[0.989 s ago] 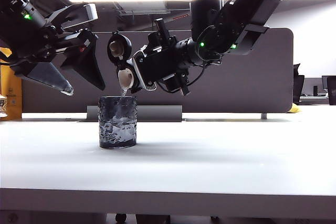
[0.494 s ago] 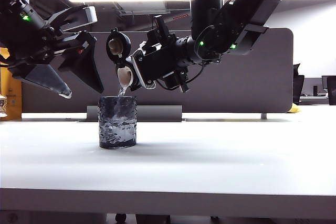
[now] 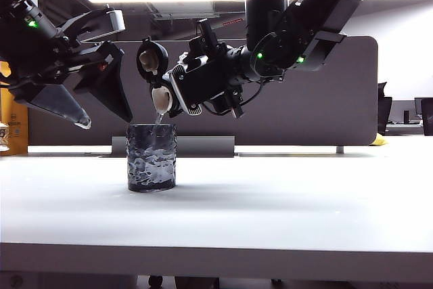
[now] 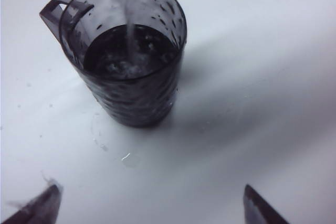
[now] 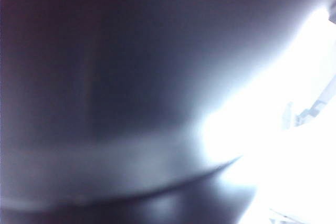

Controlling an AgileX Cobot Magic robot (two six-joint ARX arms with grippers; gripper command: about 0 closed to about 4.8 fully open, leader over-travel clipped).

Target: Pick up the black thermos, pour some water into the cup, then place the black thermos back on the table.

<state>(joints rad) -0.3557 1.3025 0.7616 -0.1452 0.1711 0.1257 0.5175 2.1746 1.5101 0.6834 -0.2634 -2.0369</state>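
My right gripper (image 3: 216, 76) is shut on the black thermos (image 3: 179, 89), holding it tipped nearly level above the table (image 3: 270, 208). Its flip lid (image 3: 153, 59) hangs open. A thin stream of water (image 4: 126, 19) falls from the pale spout (image 3: 161, 99) into the cup (image 3: 151, 157). The cup (image 4: 131, 87) is a dark rippled tumbler, partly full. In the right wrist view the thermos (image 5: 105, 77) fills the frame as a dark blur and hides the fingers. My left gripper (image 3: 107, 116) hovers open above and left of the cup, its fingertips (image 4: 50, 198) wide apart with nothing between them.
A grey partition panel (image 3: 325, 99) runs behind the table, with a low grey stand (image 3: 196, 145) behind the cup. A few water drops (image 4: 126, 157) lie on the table beside the cup. A yellow object (image 3: 10, 106) shows at the far left.
Water keeps running from the spout into the cup. The thermos and both grippers have hardly moved.
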